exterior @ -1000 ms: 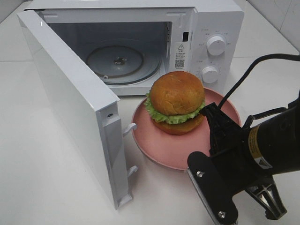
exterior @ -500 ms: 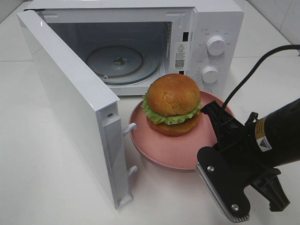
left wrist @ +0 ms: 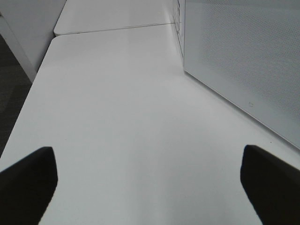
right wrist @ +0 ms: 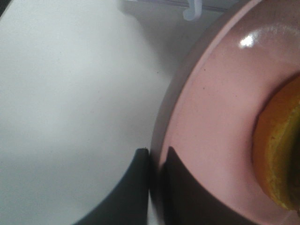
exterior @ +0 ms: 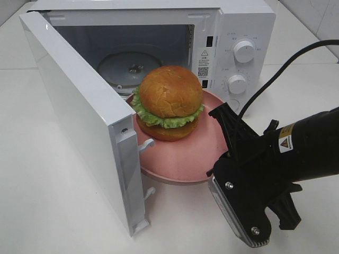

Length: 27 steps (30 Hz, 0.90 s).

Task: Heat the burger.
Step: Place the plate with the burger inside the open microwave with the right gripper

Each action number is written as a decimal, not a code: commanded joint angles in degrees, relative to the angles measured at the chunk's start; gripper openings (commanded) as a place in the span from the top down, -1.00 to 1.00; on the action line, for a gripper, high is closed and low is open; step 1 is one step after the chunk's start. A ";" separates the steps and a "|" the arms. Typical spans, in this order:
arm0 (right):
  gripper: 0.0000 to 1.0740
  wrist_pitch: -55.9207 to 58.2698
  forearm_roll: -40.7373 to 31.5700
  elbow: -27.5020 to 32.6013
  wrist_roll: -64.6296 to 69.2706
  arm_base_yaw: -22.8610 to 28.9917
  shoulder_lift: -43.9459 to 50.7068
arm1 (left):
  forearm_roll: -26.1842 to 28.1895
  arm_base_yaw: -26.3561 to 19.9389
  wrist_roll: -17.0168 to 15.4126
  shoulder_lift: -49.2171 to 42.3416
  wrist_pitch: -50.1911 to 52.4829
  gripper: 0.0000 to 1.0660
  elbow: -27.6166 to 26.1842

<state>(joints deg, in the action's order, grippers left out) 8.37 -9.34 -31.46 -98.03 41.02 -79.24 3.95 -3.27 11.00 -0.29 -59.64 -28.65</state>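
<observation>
Plate (exterior: 180,164): one, rim pinched by right hand (right wrist: 156,152)
Burger (exterior: 169,100): one, resting on it
Left hand (left wrist: 150,176): spread wide, empty
Microwave (exterior: 249,21): one
Dials (exterior: 244,51): two

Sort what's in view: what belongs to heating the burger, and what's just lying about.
In the job:
burger; pink plate under it; microwave with its door open and turntable showing; right gripper, jaws shut on the plate's rim.

Not in it:
left gripper, open over the white table. No stray items visible.
</observation>
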 commanded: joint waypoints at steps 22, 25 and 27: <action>1.00 -3.72 -2.01 -2.29 -5.10 -3.38 0.34 | 0.17 0.34 -0.06 -0.29 -0.06 -0.87 0.17; 1.00 -3.09 -0.97 -3.95 -3.78 -3.38 -0.57 | 0.17 0.34 -0.06 -0.29 -0.06 -0.87 0.17; 1.00 -2.23 0.86 -5.79 -2.18 -3.38 -2.35 | 0.17 0.34 -0.06 -0.29 -0.06 -0.87 0.17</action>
<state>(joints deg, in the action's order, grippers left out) 8.94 -10.08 -34.89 -101.59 37.70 -80.84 3.95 -3.27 11.00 -0.29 -59.64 -28.65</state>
